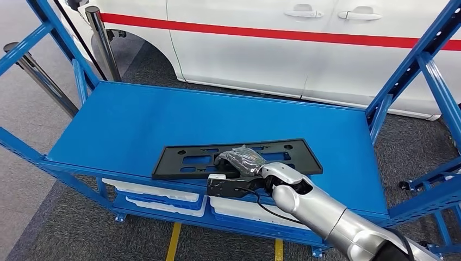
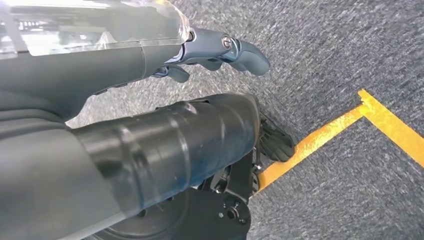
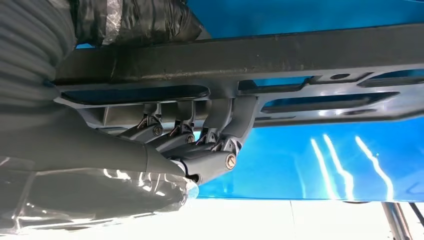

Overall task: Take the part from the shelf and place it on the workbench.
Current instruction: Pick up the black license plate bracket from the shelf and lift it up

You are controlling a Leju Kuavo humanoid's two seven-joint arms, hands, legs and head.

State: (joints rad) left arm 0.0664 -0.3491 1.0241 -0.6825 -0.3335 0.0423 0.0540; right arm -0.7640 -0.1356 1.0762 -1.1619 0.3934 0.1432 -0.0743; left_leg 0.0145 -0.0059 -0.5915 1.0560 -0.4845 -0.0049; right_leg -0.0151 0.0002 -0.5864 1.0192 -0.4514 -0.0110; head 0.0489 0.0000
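The part [image 1: 171,163] is a flat black plastic frame with cut-outs, lying near the front edge of the blue shelf [image 1: 136,119]. My right hand [image 1: 242,160], wrapped in clear film, grips the part's front edge about midway along. In the right wrist view the dark fingers [image 3: 220,130] curl over the edge of the part [image 3: 300,55], and the thumb lies on its other face. My left hand [image 2: 220,50] hangs over the grey carpet with its fingers loosely apart and nothing in it.
A white car [image 1: 272,49] with a red stripe stands right behind the shelf. Blue uprights [image 1: 418,60] flank the shelf. Two metal posts [image 1: 103,38] stand at the back left. White bins [image 1: 157,193] sit on the level below. Yellow floor lines [image 2: 320,140] cross the carpet.
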